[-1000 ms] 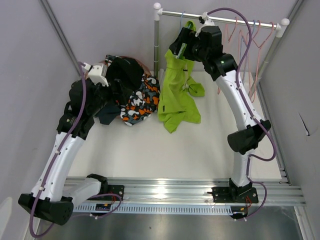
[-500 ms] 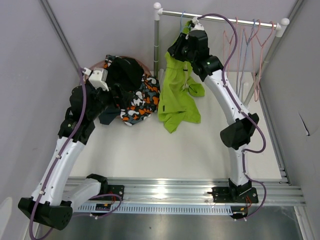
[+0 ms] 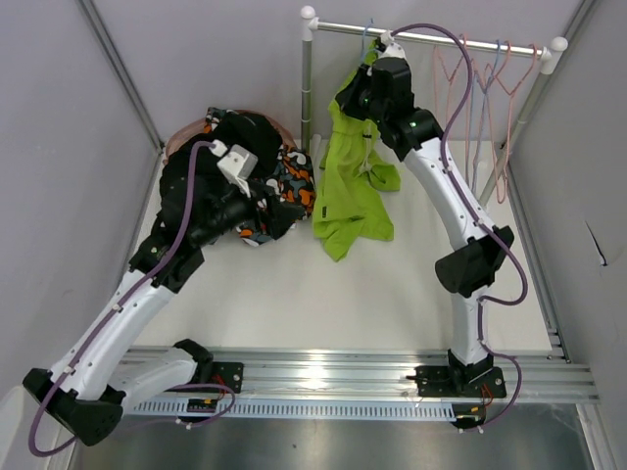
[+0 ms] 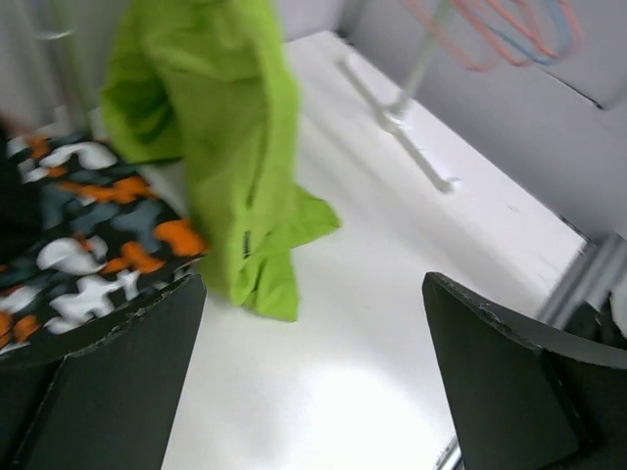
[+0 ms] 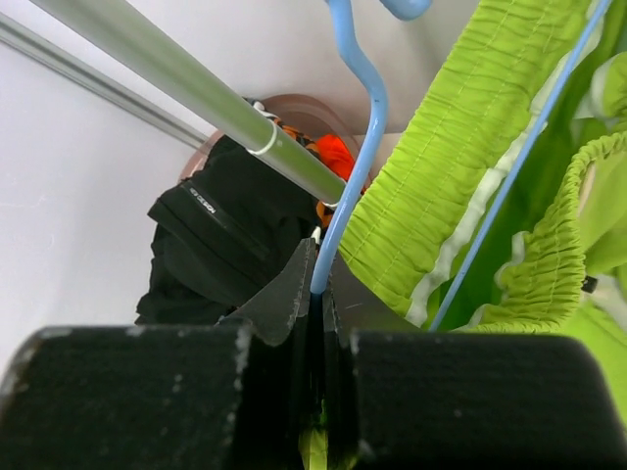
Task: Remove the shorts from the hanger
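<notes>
Lime-green shorts [image 3: 348,191] hang from a blue hanger [image 5: 358,127] on the rail [image 3: 441,39], with their lower end resting on the white table. My right gripper [image 3: 370,70] is up at the rail. In the right wrist view it [image 5: 321,264] is shut on the hanger's blue neck, just below the hook, with the shorts' ribbed waistband [image 5: 470,147] beside it. My left gripper [image 3: 286,208] hovers open over the table, left of the shorts. The left wrist view shows its fingers [image 4: 118,372] wide apart with nothing between them and the shorts [image 4: 225,127] ahead.
A heap of clothes lies left of the shorts: a camouflage piece [image 3: 279,191] and a black garment [image 3: 245,137]. Several empty hangers [image 3: 490,88] hang at the rail's right end. The rack's post [image 3: 307,93] stands behind the shorts. Grey walls close in both sides.
My right gripper has shut on the hanger's neck. My left arm has swung from over the clothes heap to the right, toward the shorts, still open.
</notes>
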Tool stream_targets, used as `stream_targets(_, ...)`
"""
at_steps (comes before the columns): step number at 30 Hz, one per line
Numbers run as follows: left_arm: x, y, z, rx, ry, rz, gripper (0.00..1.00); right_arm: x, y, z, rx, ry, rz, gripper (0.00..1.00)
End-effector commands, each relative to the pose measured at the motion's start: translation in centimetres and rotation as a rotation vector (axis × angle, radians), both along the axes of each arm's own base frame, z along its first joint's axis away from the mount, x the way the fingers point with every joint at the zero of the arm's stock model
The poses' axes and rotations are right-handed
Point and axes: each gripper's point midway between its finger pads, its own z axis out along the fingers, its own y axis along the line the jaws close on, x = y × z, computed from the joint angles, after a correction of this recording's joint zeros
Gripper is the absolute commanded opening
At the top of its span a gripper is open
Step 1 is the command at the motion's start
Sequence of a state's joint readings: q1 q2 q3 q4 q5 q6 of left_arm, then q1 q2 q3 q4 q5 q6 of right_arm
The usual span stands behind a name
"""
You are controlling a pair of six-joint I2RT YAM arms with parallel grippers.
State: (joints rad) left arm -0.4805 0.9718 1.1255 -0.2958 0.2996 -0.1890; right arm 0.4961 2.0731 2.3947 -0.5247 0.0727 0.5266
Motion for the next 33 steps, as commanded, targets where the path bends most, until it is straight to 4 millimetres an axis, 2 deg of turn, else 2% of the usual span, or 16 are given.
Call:
stream_targets(1,-1.9,-3.1,3.3,-0.046,-0.138,-0.132,0.99,-5.0,-2.5,12.1,0.083,-0.252,-0.029,0.00)
stream_targets(7,-2.1,-6.2,3.3,-0.073,-0.149,-0.179,0.99,-9.1,-3.5,15.8,0.094,-0.308,-0.030,0.00)
stream_targets(10,-1.6,-7.5,3.8,-0.083,-0.185,-0.187,0.99,-10.4,-3.6,16.0,0.101,-0.295,-0.027,0.00)
stream_targets(11,-1.2,-7.9,4.4,-0.101,-0.213,-0.183,0.99,-11.5,-3.8,16.9,0.115,-0.307,-0.019,0.00)
stream_targets(12,-1.2,-8.4,4.3,-0.105,-0.214,-0.192,0.99,-11.8,-3.7,16.4,0.111,-0.295,-0.016,0.00)
stream_targets(15,-0.8,-10.3,4.6,-0.137,-0.219,-0.239,0.99,-13.9,-3.9,17.5,0.141,-0.306,0.013,0.00)
stream_targets(18,-0.6,-12.3,4.3,-0.150,-0.221,-0.266,0.99,-15.5,-3.8,17.4,0.162,-0.295,0.050,0.00)
stream_targets(19,-0.5,-12.7,4.8,-0.158,-0.229,-0.272,0.94,-15.7,-3.7,16.9,0.160,-0.283,0.051,0.00)
stream_targets(20,-0.2,-13.6,4.0,-0.148,-0.209,-0.281,0.88,-15.9,-3.8,16.9,0.165,-0.282,0.051,0.00)
stream_targets(23,-0.9,-15.3,3.4,-0.148,-0.194,-0.329,0.50,-16.8,-4.6,17.4,0.175,-0.294,0.043,0.00)
stream_targets(25,-1.3,-15.6,2.6,-0.148,-0.187,-0.335,0.01,-17.1,-5.1,17.6,0.168,-0.299,0.032,0.00)
stream_targets(27,-2.6,-15.5,3.0,-0.167,-0.197,-0.345,0.00,-17.2,-5.3,17.6,0.161,-0.302,0.027,0.00)
stream_targets(28,-3.1,-15.4,1.2,-0.149,-0.170,-0.350,0.00,-17.1,-5.6,17.5,0.149,-0.304,0.015,0.00)
stream_targets(30,-5.7,-15.6,0.6,-0.145,-0.168,-0.382,0.00,-17.0,-5.9,18.0,0.144,-0.316,0.004,0.00)
stream_targets(31,-6.9,-14.6,-1.5,-0.123,-0.151,-0.374,0.00,-16.6,-6.2,17.9,0.129,-0.314,-0.006,0.00)
stream_targets(33,-10.2,-14.6,-2.3,-0.121,-0.145,-0.421,0.00,-16.4,-6.8,18.6,0.128,-0.323,-0.008,0.00)
